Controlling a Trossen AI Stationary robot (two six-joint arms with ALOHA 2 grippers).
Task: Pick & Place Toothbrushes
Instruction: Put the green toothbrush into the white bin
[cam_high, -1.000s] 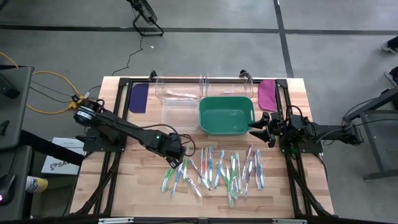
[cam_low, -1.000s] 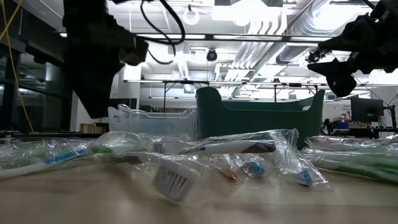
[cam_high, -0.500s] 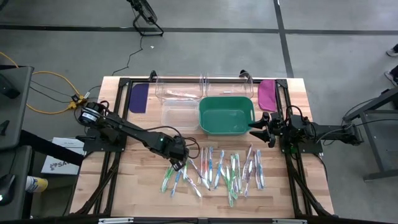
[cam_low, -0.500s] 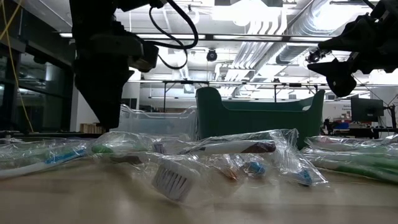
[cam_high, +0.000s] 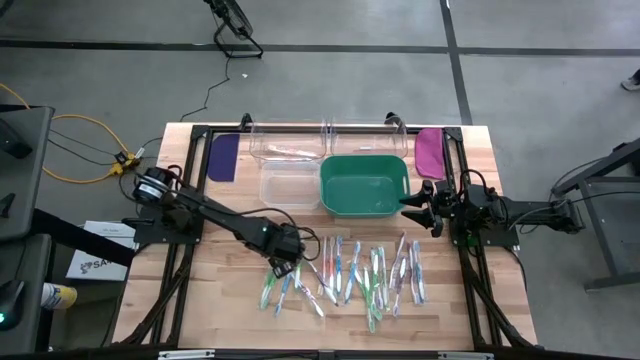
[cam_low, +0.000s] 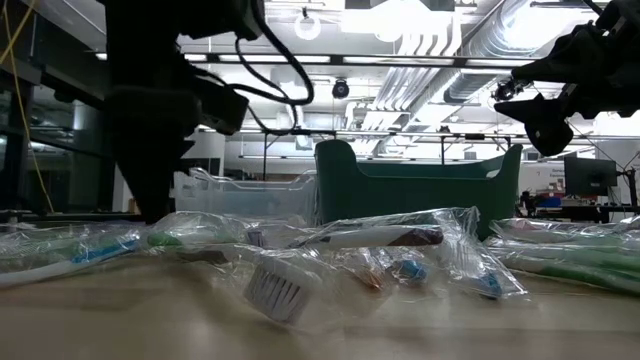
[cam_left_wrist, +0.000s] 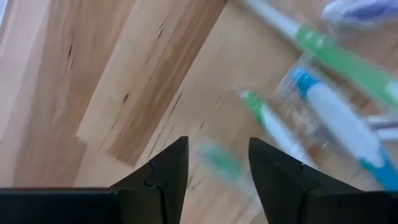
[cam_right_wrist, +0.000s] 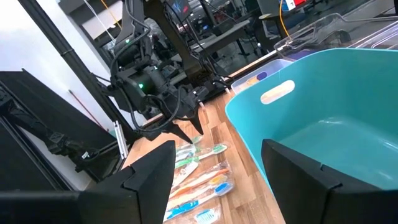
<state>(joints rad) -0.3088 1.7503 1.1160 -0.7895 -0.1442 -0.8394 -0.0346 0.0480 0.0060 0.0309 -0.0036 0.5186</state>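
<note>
Several wrapped toothbrushes (cam_high: 350, 275) in blue, green, pink and white lie side by side on the wooden table (cam_high: 200, 300), in front of a green bin (cam_high: 364, 186). My left gripper (cam_high: 285, 264) points down over the left end of the row, low over the table in the low view (cam_low: 152, 205). It is open, and in the left wrist view (cam_left_wrist: 217, 165) its fingers stand on either side of a blurred green toothbrush end (cam_left_wrist: 219, 160). My right gripper (cam_high: 416, 196) waits open beside the bin's right wall, pointing level.
Clear plastic containers (cam_high: 290, 186) stand left of and behind the green bin. Flat purple (cam_high: 222, 157) and magenta (cam_high: 430, 150) paddle pieces lie at the far corners. Bare wood lies left of the toothbrushes and along the near edge.
My left gripper has come down toward the table and shifted a little toward the near edge, onto the left end of the toothbrush row, rolling its wrist as it sank. Its fingers have stayed open. The toothbrushes have not moved.
</note>
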